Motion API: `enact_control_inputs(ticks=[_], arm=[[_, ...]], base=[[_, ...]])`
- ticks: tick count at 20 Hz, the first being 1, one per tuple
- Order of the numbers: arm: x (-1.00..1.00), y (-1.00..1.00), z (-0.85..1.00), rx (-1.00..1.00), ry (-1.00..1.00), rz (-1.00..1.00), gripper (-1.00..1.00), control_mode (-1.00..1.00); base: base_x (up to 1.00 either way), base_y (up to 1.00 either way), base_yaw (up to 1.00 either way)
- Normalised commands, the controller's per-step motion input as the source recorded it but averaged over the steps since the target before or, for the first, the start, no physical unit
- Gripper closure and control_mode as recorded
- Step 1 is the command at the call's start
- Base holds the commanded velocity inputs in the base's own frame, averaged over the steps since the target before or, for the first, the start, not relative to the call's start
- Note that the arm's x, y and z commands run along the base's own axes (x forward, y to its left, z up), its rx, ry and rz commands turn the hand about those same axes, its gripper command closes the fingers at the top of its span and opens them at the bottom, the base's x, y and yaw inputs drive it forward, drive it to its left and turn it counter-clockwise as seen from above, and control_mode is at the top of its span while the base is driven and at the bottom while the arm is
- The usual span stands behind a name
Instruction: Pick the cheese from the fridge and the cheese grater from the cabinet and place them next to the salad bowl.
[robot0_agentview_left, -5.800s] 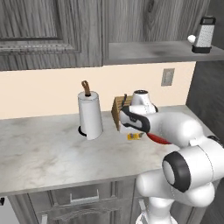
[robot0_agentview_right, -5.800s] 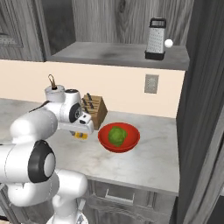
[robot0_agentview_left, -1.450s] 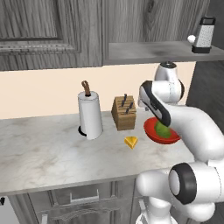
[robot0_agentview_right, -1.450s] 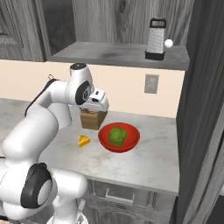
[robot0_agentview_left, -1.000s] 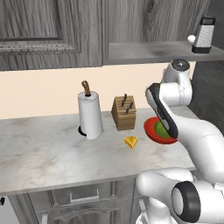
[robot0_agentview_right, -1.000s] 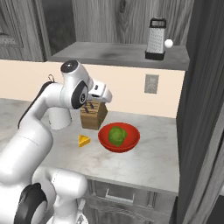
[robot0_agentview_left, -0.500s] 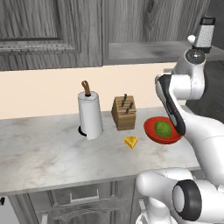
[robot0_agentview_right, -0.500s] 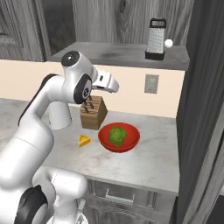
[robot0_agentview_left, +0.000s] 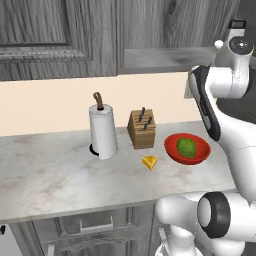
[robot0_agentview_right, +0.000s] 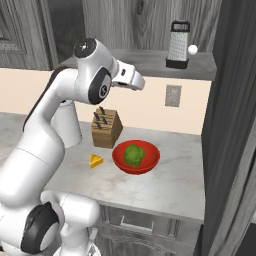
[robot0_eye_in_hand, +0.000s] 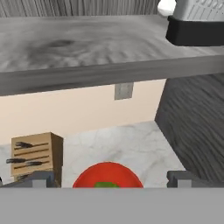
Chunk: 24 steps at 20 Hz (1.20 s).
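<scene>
The cheese (robot0_agentview_left: 149, 162) (robot0_agentview_right: 96, 160), a small yellow wedge, lies on the counter just left of the red salad bowl (robot0_agentview_left: 200, 154) (robot0_agentview_right: 150, 159) (robot0_eye_in_hand: 87, 178) with its lettuce. The silver cheese grater (robot0_agentview_right: 178, 45) (robot0_eye_in_hand: 194, 26) stands upright at the right end of the open cabinet shelf (robot0_agentview_right: 145, 59) (robot0_eye_in_hand: 87, 48). My gripper (robot0_agentview_right: 139, 82) (robot0_eye_in_hand: 113, 179) is raised just below shelf height, left of the grater and above the bowl. It is open and holds nothing. The fridge is out of view.
A wooden knife block (robot0_agentview_left: 142, 129) (robot0_agentview_right: 106, 128) and a paper towel roll (robot0_agentview_left: 103, 131) stand behind the cheese. A small white ball (robot0_agentview_right: 192, 49) sits beside the grater. A wall outlet (robot0_agentview_right: 173, 95) is under the shelf. A tall dark panel (robot0_agentview_right: 230, 125) bounds the counter's right side.
My gripper left the cheese lying on the counter by the bowl. The arm then swung right and rose from counter level to just under the shelf, toward the grater.
</scene>
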Motion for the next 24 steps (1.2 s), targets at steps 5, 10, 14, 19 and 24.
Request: enact_control_inputs(ticks=[5,10,14,19,24], arm=[[-0.02,-0.19,0.58,0.0,-0.01,-0.12,-1.0,-1.0],[0.09,-0.09,0.34,-0.03,-0.05,-0.23,-1.0,-1.0],[0.12,0.0,0.44,0.0,-0.02,-0.26,-1.0,-1.0],[0.11,-0.07,0.24,0.0,-0.08,-0.2,-1.0,-1.0],[0.14,-0.05,0.04,-0.02,-0.28,-0.11,-1.0,-1.0]], base=[[0.0,0.0,0.0],[0.0,0.0,0.0],[0.0,0.0,0.0],[0.0,0.0,0.0],[0.0,0.0,0.0]])
